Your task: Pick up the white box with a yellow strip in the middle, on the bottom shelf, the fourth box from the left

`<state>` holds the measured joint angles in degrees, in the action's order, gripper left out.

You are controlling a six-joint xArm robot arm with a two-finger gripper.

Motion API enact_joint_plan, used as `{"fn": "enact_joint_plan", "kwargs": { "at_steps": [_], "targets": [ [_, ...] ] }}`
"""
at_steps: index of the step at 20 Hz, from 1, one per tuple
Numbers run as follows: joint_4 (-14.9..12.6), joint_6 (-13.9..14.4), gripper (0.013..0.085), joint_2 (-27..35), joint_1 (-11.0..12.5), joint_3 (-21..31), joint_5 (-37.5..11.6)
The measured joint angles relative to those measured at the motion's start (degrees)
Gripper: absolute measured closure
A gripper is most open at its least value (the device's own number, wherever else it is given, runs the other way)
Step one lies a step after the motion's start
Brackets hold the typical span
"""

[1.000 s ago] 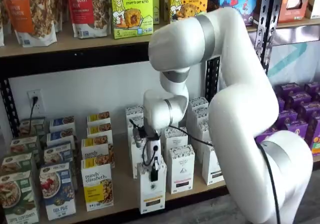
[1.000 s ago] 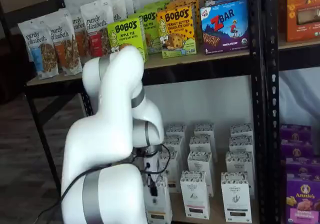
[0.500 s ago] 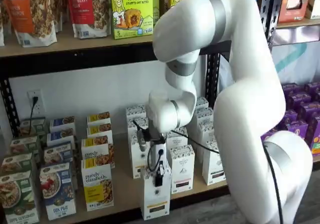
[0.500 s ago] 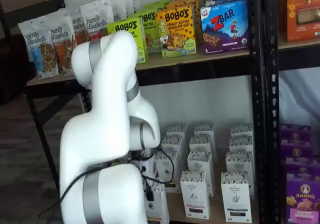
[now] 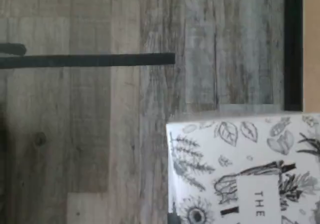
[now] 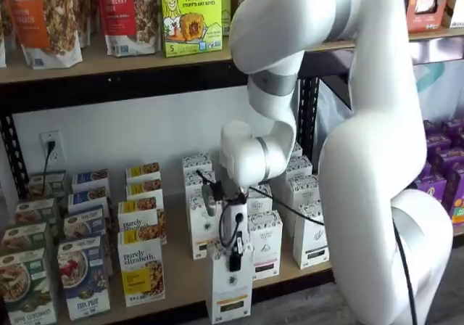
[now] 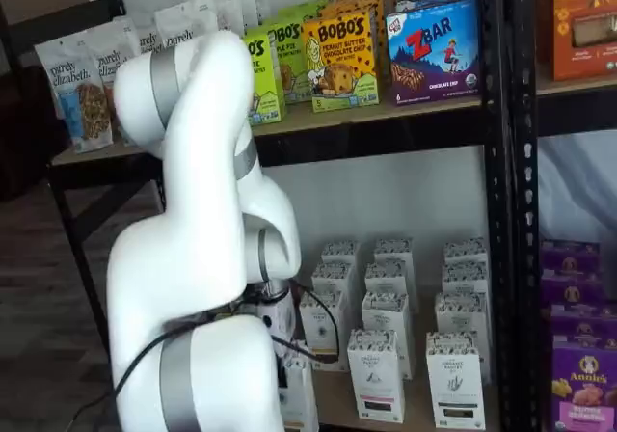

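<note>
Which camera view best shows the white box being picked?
A shelf view shows the white box best: whole front, yellow strip, pincer closed on it. The wrist view shows only its patterned top; in the other shelf view the arm hides most of it.

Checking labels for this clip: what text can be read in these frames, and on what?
"BOBO'S APPLE PIE": green box, upper shelf.
"BOBO'S PEANUT BUTTER CHOCOLATE CHIP": yellow box.
"ZBAR": blue box.
"purely elizabeth": bags and yellow-white box.
"Annie's": purple box.
"THE": top of the white box in the gripper.
Smaller print: unreadable.
</note>
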<state>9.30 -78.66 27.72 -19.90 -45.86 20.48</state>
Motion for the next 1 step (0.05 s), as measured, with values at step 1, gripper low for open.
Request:
{"fn": "enact_joint_plan", "kwargs": {
  "at_steps": [1],
  "targets": [
    [0.13, -0.03, 0.0530, -1.14, -0.07, 0.87, 0.31]
  ]
}}
